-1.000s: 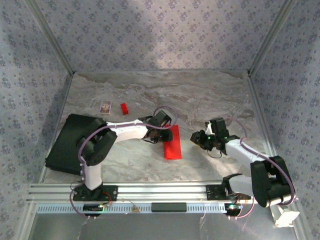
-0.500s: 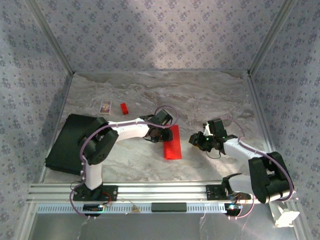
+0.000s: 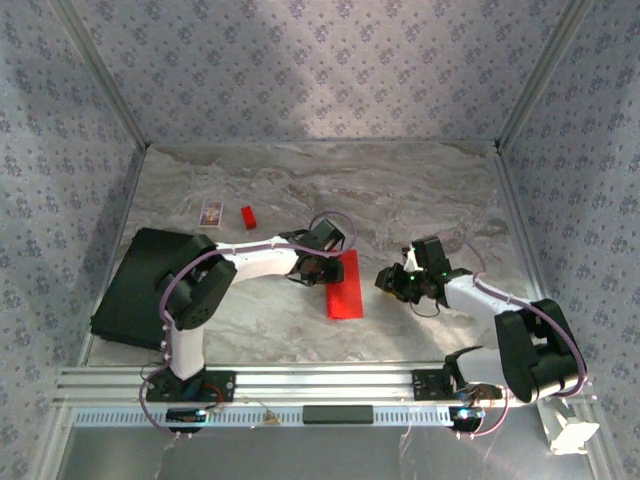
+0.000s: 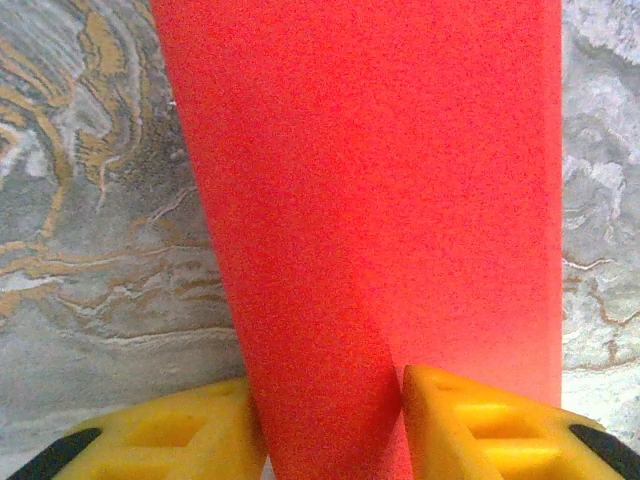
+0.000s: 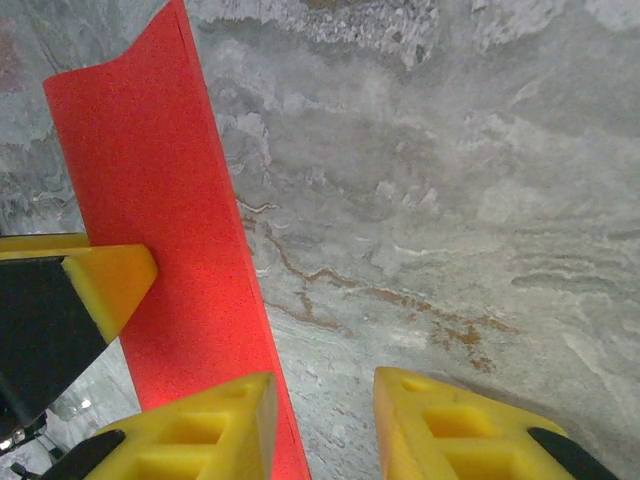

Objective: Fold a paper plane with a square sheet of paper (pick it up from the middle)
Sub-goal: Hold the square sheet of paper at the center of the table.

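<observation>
Folded red paper sheet (image 3: 345, 285) flat at mid surface (image 3: 430, 190), both arms at it.
Left end effector (image 4: 335, 425): fingers apart, astride the strip's far end; cannot tell whether they pinch it. Right end effector (image 5: 325, 425): fingers apart over bare marble, its left finger just beside the sheet's right edge.

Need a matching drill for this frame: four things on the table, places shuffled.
Things:
1. paper
2. block
3. card
4. black board

Places:
a. near-left corner
b. just right of the card
c. middle, lying flat
d. back left, left of the block

Pairs: 1-c, 2-b, 3-d, 4-a
</observation>
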Robot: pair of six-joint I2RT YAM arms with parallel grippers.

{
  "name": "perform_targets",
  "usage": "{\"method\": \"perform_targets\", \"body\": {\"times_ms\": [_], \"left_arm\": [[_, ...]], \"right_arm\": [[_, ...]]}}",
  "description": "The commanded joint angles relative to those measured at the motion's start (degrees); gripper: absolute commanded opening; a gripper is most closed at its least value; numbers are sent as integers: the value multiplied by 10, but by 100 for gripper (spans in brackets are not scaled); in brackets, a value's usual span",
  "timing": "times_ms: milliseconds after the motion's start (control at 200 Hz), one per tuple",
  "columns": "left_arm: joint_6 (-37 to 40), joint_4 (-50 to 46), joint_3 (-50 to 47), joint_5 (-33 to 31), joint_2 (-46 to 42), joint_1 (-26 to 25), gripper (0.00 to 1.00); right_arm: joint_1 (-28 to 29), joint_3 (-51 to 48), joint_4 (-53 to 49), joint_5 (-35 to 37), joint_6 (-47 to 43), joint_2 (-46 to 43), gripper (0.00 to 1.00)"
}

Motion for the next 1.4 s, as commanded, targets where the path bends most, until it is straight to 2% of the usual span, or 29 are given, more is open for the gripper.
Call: {"method": "perform_targets", "body": {"times_ms": [0,275,650,1084,1394], "left_arm": [[23,2,-16,-28,51,8,42],[34,-18,3,-37,68,7,46],[26,-15,3,-40,71,6,45],[-17,4,-12,-45,69,10,43],[10,-7,5,-45,87,0,43]], "right_arm": [[4,14,-2,-2,-6,5,32],[6,15,-4,0,-5,4,32],[9,18,-2,-4,-6,4,33],[16,24,-1,-9,-7,11,32],[17,36,-17,-14,-19,22,31]]}}
